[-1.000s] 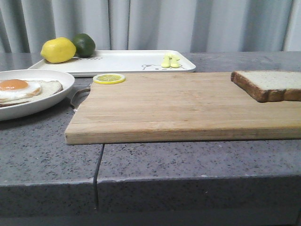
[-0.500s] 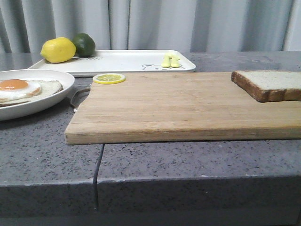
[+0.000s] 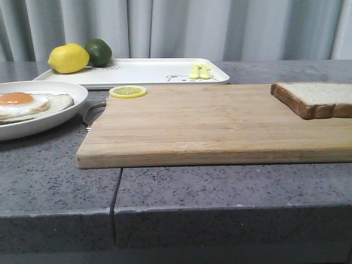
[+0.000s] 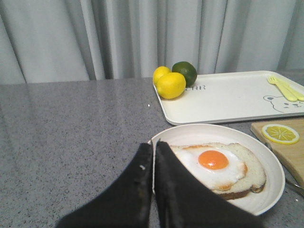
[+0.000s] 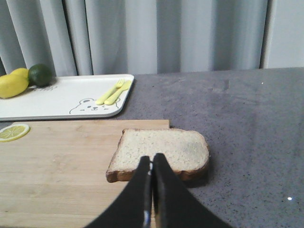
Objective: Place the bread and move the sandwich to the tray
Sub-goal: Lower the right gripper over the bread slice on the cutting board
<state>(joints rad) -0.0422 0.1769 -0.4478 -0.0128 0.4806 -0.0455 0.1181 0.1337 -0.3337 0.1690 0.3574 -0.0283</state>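
Observation:
The bread (image 3: 319, 98) (image 5: 164, 151) lies at the right end of the wooden cutting board (image 3: 209, 124), its far corner hanging over the board's edge. My right gripper (image 5: 152, 158) is shut and empty, its tips in line with the slice's near crust. The sandwich (image 4: 218, 166) (image 3: 27, 105), a fried egg on one bread slice, sits on a round white plate (image 4: 275, 187) (image 3: 66, 113) at the left. My left gripper (image 4: 154, 143) is shut and empty well above the table. The white tray (image 3: 148, 71) (image 4: 232, 97) (image 5: 57, 99) lies behind the board. Neither gripper shows in the front view.
Two lemons (image 3: 68, 58) and a lime (image 3: 99, 51) rest on the tray's left end; a yellow fork and spoon (image 3: 199, 71) lie at its right end. A lemon slice (image 3: 127, 92) sits on the board's far left corner. A metal handle (image 3: 91, 113) sticks out toward the plate.

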